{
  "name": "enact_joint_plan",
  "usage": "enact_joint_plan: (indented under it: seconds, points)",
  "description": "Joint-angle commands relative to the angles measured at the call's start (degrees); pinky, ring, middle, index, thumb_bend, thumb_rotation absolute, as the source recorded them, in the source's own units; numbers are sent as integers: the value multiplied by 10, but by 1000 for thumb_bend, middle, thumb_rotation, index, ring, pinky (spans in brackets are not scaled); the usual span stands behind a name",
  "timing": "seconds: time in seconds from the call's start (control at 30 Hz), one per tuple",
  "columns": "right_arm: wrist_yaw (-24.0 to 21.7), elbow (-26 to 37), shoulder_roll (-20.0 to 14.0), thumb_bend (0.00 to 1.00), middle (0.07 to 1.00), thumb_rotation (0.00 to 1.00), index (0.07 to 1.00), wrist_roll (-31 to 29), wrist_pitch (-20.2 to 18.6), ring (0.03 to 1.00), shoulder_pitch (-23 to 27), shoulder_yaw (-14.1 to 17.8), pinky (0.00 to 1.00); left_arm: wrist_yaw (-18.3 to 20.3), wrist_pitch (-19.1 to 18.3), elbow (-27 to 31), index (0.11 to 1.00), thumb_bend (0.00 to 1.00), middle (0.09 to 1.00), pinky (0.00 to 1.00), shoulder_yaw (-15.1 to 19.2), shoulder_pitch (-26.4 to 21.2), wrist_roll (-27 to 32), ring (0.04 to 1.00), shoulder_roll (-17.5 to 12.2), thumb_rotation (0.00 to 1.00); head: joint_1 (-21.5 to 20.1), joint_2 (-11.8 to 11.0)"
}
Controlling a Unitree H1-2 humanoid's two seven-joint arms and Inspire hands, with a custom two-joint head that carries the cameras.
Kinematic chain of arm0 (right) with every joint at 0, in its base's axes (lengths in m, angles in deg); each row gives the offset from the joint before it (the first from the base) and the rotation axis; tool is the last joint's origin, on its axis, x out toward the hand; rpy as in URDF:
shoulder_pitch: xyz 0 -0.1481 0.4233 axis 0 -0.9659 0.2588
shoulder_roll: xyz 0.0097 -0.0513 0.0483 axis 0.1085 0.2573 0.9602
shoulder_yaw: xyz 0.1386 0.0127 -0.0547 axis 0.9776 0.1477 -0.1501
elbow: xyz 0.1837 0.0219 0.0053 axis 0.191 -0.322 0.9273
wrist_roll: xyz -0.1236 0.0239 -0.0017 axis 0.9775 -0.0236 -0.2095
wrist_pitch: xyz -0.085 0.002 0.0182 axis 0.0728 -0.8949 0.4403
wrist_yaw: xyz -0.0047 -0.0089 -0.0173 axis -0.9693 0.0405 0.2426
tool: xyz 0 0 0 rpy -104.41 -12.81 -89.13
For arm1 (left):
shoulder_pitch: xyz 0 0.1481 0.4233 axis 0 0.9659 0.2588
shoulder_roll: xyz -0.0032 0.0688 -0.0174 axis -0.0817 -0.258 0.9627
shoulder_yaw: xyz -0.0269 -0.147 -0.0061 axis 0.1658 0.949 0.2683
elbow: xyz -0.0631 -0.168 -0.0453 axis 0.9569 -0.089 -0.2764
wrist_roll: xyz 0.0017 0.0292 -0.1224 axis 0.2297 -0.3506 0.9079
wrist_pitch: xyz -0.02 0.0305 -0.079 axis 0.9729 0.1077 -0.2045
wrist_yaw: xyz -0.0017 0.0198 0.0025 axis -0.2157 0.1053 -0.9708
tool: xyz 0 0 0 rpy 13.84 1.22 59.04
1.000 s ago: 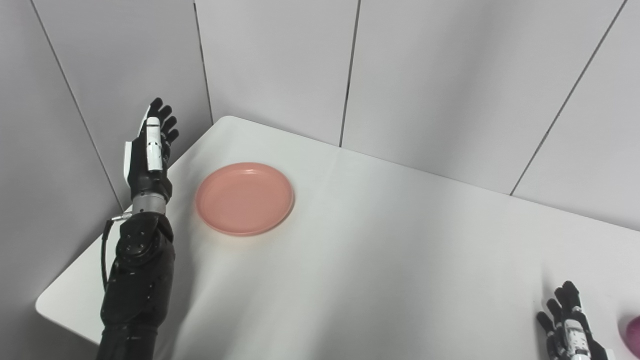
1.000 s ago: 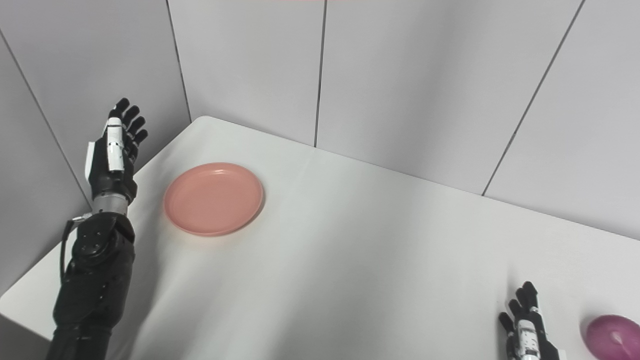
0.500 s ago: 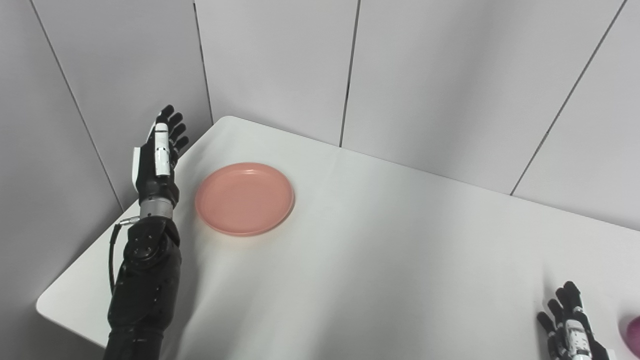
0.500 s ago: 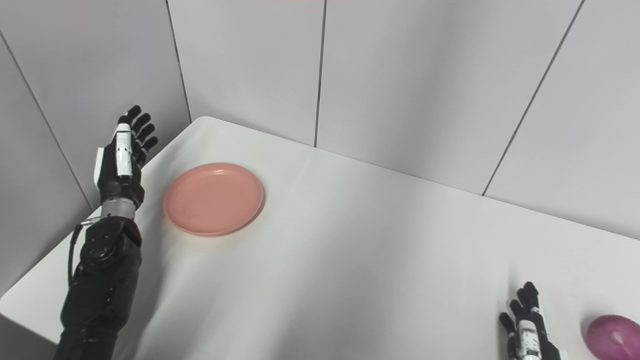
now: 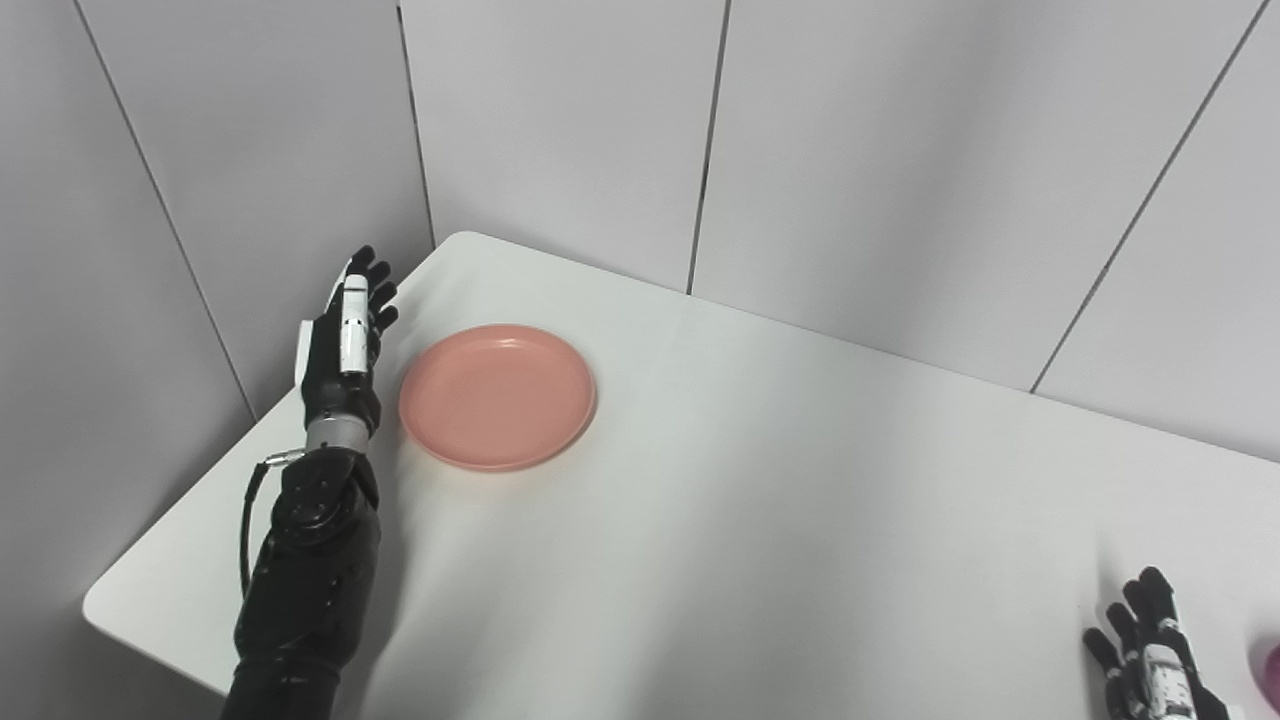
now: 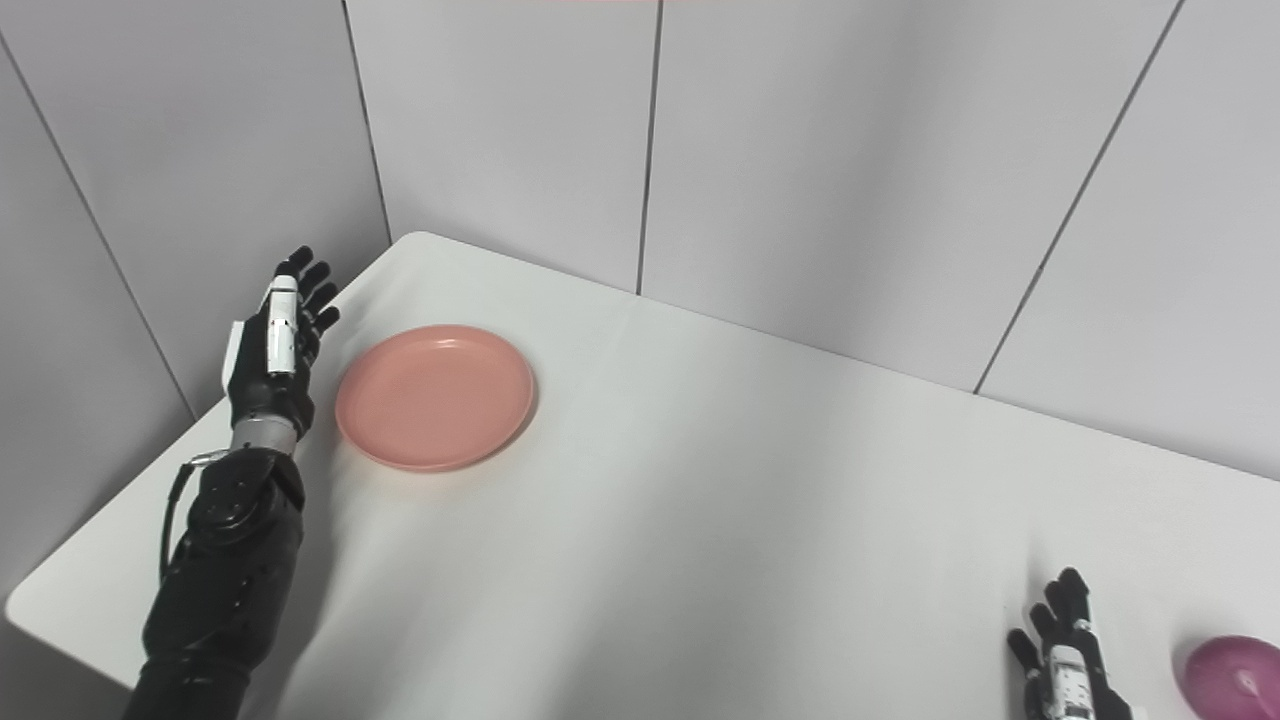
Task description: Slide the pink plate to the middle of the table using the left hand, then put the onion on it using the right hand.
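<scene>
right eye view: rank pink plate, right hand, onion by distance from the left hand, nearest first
1. pink plate, just right of the left hand, at the table's left end.
2. right hand, far across at the bottom right.
3. onion, beyond the right hand, at the right edge.

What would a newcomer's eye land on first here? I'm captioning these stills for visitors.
First the pink plate, the one warm patch on the white table, lying near its far left corner. Next the left robot hand, black, open and raised beside the plate's left edge. Last, at the bottom right, the right robot hand resting open beside the purple onion.
</scene>
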Motion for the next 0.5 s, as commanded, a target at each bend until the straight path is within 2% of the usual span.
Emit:
enact_joint_plan:
  seconds: [0.0,0.17,0.47]
  points:
    - [-2,9,-4,42,1000,1000,1000,1,1,1000,2,5,1000,5,24,10,882,399,910,916,2,-17,-6,907,-17,1000,0,1]
    - [0,15,-3,39,1000,1000,1000,1,-8,1000,1,4,1000,1,24,10,901,389,928,927,1,-16,-12,923,-17,1000,0,1]
    - [-2,8,-4,36,1000,1000,1000,-1,2,1000,2,5,1000,-4,17,5,904,393,930,925,4,-21,-11,929,-13,1000,0,2]
